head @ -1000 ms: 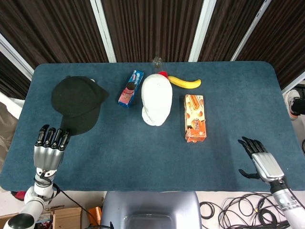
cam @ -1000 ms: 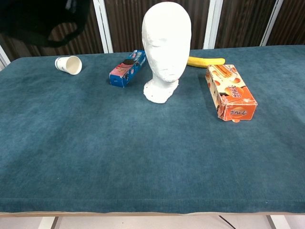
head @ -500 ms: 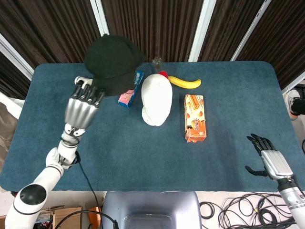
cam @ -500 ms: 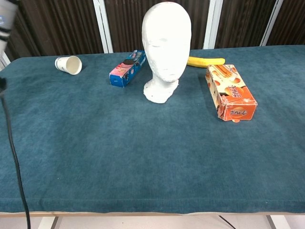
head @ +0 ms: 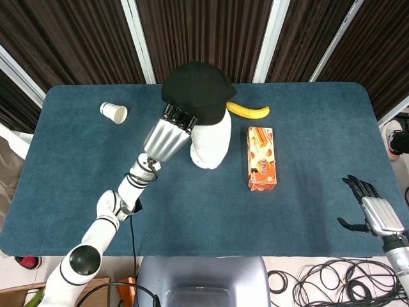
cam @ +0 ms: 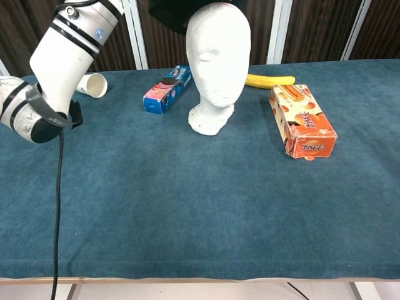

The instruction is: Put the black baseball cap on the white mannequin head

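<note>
My left hand point(head: 167, 135) holds the black baseball cap point(head: 197, 91) by its edge, up in the air over the top of the white mannequin head point(head: 213, 140). In the chest view the mannequin head point(cam: 218, 62) stands upright mid-table, and only a dark sliver of the cap point(cam: 167, 11) shows at the top edge, left of and behind the crown. Whether the cap touches the head I cannot tell. My left forearm point(cam: 69, 50) crosses the upper left. My right hand point(head: 376, 213) hovers open over the table's front right corner.
An orange snack box point(cam: 302, 121) lies right of the mannequin, a banana point(cam: 269, 80) behind it, and a blue cookie box point(cam: 167, 89) to its left. A white paper cup point(cam: 90, 84) lies on its side at the far left. A black cable point(cam: 57, 206) hangs from my left arm.
My left hand has carried the cap from the table's left side up and to the right, over the mannequin head. The paper cup is now uncovered. My right hand has drifted slightly right.
</note>
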{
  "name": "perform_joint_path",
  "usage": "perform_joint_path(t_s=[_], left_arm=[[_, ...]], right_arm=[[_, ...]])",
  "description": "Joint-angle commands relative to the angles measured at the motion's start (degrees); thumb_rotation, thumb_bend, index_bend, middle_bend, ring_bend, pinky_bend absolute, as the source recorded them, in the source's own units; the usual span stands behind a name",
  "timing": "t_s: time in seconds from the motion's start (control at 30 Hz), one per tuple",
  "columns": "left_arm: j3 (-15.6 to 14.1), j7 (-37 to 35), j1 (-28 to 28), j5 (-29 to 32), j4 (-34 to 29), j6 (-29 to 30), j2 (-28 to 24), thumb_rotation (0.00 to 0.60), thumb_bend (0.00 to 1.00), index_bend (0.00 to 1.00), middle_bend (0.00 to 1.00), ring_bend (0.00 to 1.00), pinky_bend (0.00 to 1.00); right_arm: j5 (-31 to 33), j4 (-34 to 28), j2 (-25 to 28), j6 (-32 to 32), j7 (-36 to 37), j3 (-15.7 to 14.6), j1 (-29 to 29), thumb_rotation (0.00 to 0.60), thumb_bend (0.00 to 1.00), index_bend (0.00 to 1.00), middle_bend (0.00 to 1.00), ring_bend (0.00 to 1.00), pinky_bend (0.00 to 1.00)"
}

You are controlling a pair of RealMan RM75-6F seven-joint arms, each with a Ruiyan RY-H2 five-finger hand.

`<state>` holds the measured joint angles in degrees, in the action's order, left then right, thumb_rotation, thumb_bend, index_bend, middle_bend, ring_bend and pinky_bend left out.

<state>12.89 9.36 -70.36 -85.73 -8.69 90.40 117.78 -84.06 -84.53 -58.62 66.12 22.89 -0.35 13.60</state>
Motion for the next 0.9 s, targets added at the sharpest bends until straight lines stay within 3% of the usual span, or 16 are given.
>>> perform_joint_path(t_s=[0.03,0.33,0.53,0.6,0.73,0.8,0.9], left_arm=[[-0.8,0.3,0.1,-0.3,0.0,0.9,0.7,0.600,0.57,0.77,0.80,0.63,0.52],[-4.9,1.0,2.9,-2.8,-1.3,2.6,3.2,0.600,0.57,0.77,0.80,0.63,0.52],[-6.8,2.0,5.0,-3.8,-0.9,2.6,4.1,0.600,0.49,0.72,0.75,0.60,0.51],[-7.1,2.2,5.9,-3.9,-1.0,2.6,4.3,0.600,0.45,0.62,0.66,0.54,0.50],[-7.4,2.4,7.8,-3.5,-2.5,1.7,4.5,0.600,0.40,0.27,0.31,0.28,0.45],[-7.8,2.4,8.7,-3.7,-3.8,2.2,4.5,0.600,0.38,0.15,0.18,0.18,0.41],[-8.5,2.7,10.1,-4.3,-5.7,3.7,4.1,0.600,0.36,0.08,0.06,0.09,0.37]], right_arm=[[0.0,0.3,0.1,-0.3,0.5,-0.1,0.0,0.600,0.17,0.00,0.00,0.00,0.00],[-0.7,0.5,0.3,-0.1,1.2,-0.2,-0.2,0.600,0.17,0.00,0.00,0.00,0.00],[-1.1,0.4,0.1,-0.4,0.8,-0.4,0.1,0.600,0.17,0.00,0.00,0.00,0.00],[-1.0,0.4,0.0,-0.6,0.7,-0.3,0.2,0.600,0.17,0.00,0.00,0.00,0.00],[-1.0,0.3,-0.2,-0.7,0.6,-0.3,0.2,0.600,0.17,0.00,0.00,0.00,0.00],[-1.0,0.3,-0.2,-0.5,0.6,-0.3,0.1,0.600,0.17,0.00,0.00,0.00,0.00],[-1.0,0.3,-0.2,-0.3,0.5,-0.2,0.1,0.600,0.17,0.00,0.00,0.00,0.00]])
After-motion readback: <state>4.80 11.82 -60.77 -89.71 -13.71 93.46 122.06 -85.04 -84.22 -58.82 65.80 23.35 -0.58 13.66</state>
